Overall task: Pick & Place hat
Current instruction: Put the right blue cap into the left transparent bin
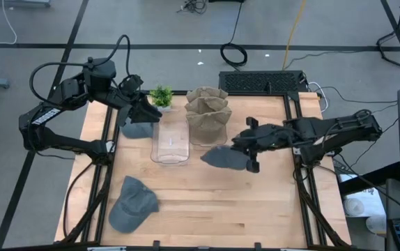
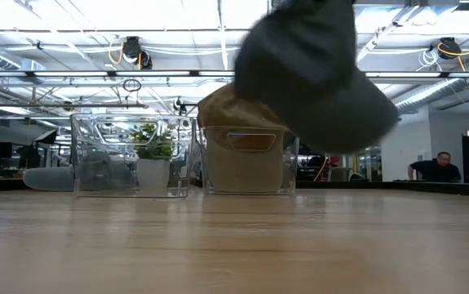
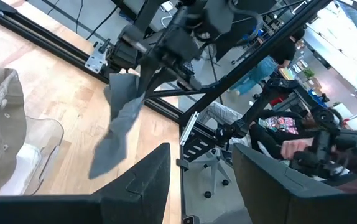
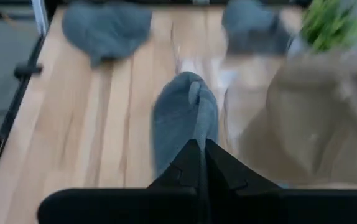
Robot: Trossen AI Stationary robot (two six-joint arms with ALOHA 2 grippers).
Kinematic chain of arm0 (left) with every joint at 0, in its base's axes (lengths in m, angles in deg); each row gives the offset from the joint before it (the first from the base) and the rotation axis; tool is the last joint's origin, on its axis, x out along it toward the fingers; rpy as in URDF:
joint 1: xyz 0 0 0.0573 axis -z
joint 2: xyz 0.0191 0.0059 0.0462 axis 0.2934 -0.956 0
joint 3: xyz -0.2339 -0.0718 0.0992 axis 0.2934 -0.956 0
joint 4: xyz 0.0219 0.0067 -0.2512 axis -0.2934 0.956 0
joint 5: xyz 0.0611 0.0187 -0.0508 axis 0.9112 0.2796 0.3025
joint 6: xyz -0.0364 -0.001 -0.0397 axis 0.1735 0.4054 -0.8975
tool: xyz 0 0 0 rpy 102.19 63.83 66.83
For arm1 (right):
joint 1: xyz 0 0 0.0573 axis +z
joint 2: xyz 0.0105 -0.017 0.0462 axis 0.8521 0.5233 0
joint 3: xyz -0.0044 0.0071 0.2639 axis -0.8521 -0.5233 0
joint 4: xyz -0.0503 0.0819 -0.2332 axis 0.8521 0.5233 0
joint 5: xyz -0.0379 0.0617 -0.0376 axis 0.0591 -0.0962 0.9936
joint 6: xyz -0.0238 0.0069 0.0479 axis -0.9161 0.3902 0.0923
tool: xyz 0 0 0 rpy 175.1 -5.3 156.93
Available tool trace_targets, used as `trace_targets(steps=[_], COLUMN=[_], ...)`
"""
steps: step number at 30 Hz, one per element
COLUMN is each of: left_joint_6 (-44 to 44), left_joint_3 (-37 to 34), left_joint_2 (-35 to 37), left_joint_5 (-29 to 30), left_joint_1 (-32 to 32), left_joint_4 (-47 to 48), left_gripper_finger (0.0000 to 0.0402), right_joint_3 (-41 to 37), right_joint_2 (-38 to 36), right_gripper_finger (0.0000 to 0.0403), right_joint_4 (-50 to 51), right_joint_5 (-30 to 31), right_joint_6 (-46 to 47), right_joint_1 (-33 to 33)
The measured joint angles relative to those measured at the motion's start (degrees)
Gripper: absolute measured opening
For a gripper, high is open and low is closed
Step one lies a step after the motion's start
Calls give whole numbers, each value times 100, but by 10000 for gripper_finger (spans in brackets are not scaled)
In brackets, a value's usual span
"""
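Setting: wooden table (image 1: 207,209) on a dark frame, seen from above; an open workshop with ceiling lights is seen behind it in the low view.
Right fingers: pressed together on a fold of a grey hat (image 1: 224,158), as shown in the right wrist view, where the cloth (image 4: 185,115) hangs beyond the closed tips.
Right gripper (image 1: 250,155): held above the table's middle, just right of the bins; the arm reaches in from the right edge.
Held hat: lifted clear of the wood, dangling in the low view (image 2: 312,77) in front of the bins; also seen hanging from the right gripper in the left wrist view (image 3: 119,121).
Left fingers: spread apart with nothing between them, per the left wrist view (image 3: 166,180).
Left gripper (image 1: 146,111): near the far left corner, beside the empty bin.
Grey hats: three counted. One held; one (image 1: 132,203) lying near the front left corner; one (image 1: 137,130) lying by the left gripper.
Clear bins: two, side by side at the far middle. One (image 1: 170,143) is empty; the other (image 1: 208,125) is filled with tan hats (image 1: 207,104).
Plant: one small green plant (image 1: 162,96) at the far edge, behind the empty bin.
People: at least two in the room, one seated fairly near the table.
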Motion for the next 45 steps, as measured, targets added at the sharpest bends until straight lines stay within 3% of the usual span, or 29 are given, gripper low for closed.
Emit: trace_targets(steps=[6, 24, 39, 45], left_joint_6=[10, 305, 1645, 2088], left_joint_3=[0, 0, 0, 0], left_joint_2=[1, 0, 1, 2], left_joint_5=[0, -61, 16, 663], left_joint_1=[0, 0, 0, -2], left_joint_4=[-157, -1334, -1602, -2017], left_gripper_finger=[182, 182, 182, 182], right_joint_3=[357, 460, 460, 458], right_joint_2=[-2, 0, 0, 0], right_gripper_finger=[0, 0, 0, 0], right_joint_4=[-639, -2291, -3785, -4266], right_joint_5=[310, 323, 266, -161], right_joint_6=[-354, -917, -1308, -1297], right_joint_1=[-64, -416, -470, -468])
